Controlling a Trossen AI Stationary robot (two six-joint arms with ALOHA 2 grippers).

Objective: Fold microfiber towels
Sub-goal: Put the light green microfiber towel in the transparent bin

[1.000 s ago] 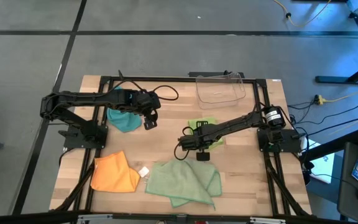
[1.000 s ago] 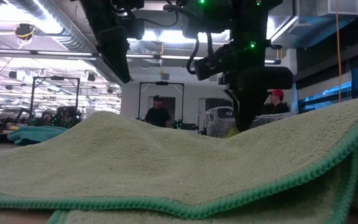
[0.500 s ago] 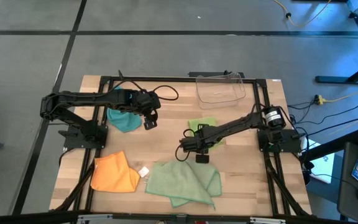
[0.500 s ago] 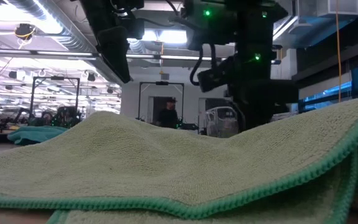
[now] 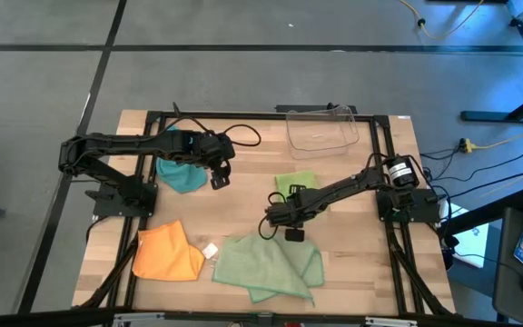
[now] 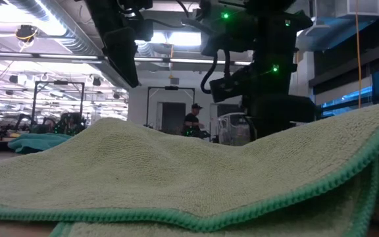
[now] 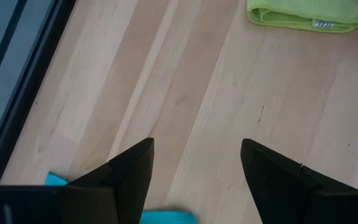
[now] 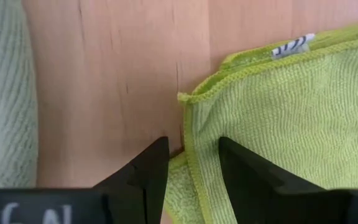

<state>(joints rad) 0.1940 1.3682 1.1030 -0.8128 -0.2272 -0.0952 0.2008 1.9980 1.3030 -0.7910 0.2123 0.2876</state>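
From above, my right claw (image 5: 277, 218) has come down almost straight over the last second. It hung higher by the lime towel (image 5: 296, 184) then; now it hangs off that towel's near edge, between it and the sage towel (image 5: 271, 263). The lime towel lies flat as a small folded rectangle mid-table, and I am still working that one. My left claw (image 5: 220, 169) has not stirred — it waits beside the teal towel (image 5: 179, 174), which is still bunched. The orange towel (image 5: 166, 253) lies at the near left, rumpled, and the bin (image 5: 322, 130) stands at the far edge.

From table height, the sage towel (image 6: 176, 178) fills the foreground in a loose hump. Behind it my right arm has come lower and hides the lime cloth it is working. A person stands far off in the room.

My left wrist shows its fingers (image 7: 129, 171) spread wide over bare wood, nothing between them. There is a corner of teal at one edge, and the lime towel (image 7: 303, 15) far off.

My right wrist shows the fingers (image 8: 149, 168) parted a little, not pinching. The lime towel's (image 8: 278, 118) hemmed corner lies just beyond the tips, its tag showing, with sage (image 8: 2, 93) to one side.

So no towel looks finished — by my judgement four remain, the lime nearest my right claw.
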